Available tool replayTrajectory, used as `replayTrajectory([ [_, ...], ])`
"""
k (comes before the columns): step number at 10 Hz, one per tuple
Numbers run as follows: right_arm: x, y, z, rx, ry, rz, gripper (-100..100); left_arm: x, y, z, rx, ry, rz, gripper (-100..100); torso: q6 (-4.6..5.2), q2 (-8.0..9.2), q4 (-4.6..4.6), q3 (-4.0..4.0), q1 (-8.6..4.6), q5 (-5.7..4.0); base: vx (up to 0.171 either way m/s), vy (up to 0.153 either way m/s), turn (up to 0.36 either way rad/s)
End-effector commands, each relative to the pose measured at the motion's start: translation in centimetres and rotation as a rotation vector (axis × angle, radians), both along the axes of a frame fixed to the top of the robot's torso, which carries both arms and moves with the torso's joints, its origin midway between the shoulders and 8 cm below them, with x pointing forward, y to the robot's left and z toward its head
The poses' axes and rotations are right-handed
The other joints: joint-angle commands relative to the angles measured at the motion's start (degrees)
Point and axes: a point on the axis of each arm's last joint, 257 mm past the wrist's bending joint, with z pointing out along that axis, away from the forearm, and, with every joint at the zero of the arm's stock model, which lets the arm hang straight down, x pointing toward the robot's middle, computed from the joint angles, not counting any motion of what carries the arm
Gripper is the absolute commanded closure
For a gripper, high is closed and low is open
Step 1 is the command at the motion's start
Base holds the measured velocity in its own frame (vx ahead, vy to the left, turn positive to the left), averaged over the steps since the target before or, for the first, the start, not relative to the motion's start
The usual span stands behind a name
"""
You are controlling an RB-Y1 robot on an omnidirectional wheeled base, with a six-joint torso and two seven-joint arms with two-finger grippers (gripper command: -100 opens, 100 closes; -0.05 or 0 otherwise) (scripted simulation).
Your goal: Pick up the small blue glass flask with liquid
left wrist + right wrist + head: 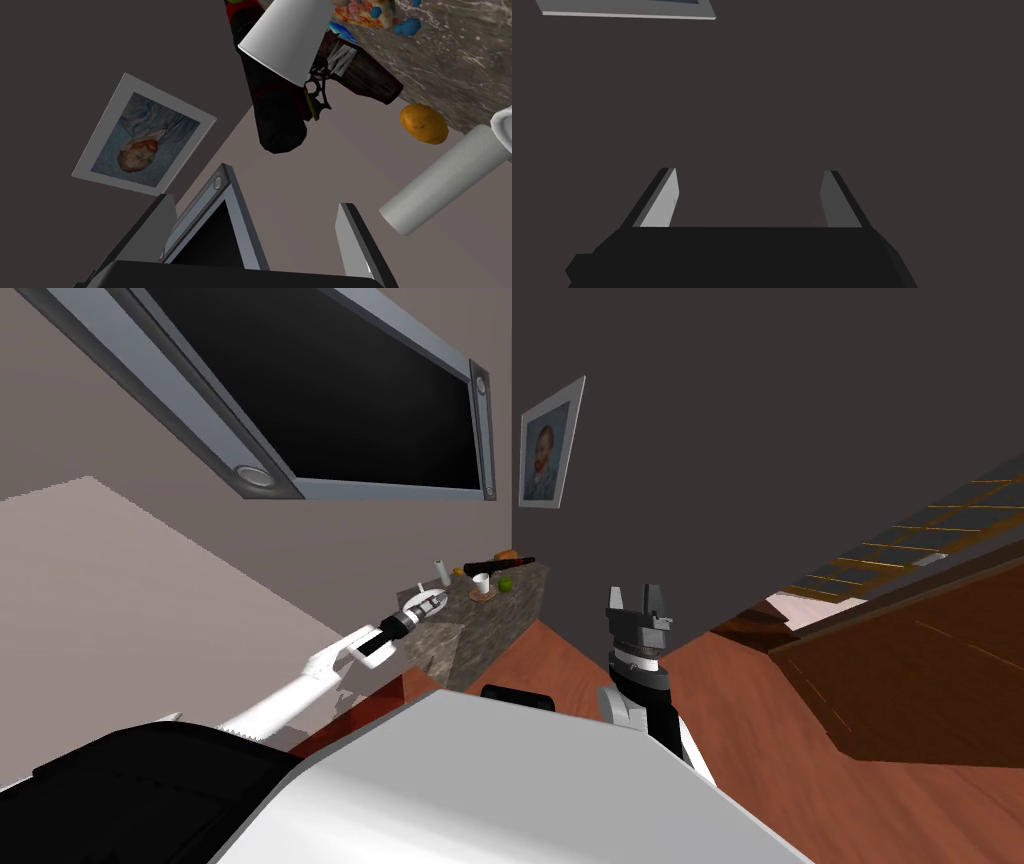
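My left gripper reaches over the near edge of a stone-topped counter. In the left wrist view this gripper is open with nothing between its fingers. Ahead of it stand a white cup, a dark bottle lying on its side, a potato and a paper towel roll. A few small blue lumps lie on the stone past the cup; I cannot tell whether they are the flask. My right gripper hangs open beside the counter, facing a dark wall.
On the counter in the head view are a white cup, a green apple and a long dark bottle. A large screen and a portrait hang above. Red-brown floor lies beside the counter, a door to the right.
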Motion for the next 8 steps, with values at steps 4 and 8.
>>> replayTrajectory([
  [4,0.0,0.0,0.0,0.0,0.0,0.0,0,-0.6,4.3,-2.5,0.139,0.1,0.02,-100,0.0,-0.05,-0.01,-0.03,-0.04,-0.01,0.034,-0.036,-0.142],
  [8,0.0,0.0,0.0,0.0,0.0,0.0,0,-2.5,9.6,-5.4,0.29,0.22,0.04,-100,-0.01,-0.07,-0.02,-0.05,-0.05,-0.01,0.054,-0.044,-0.142],
])
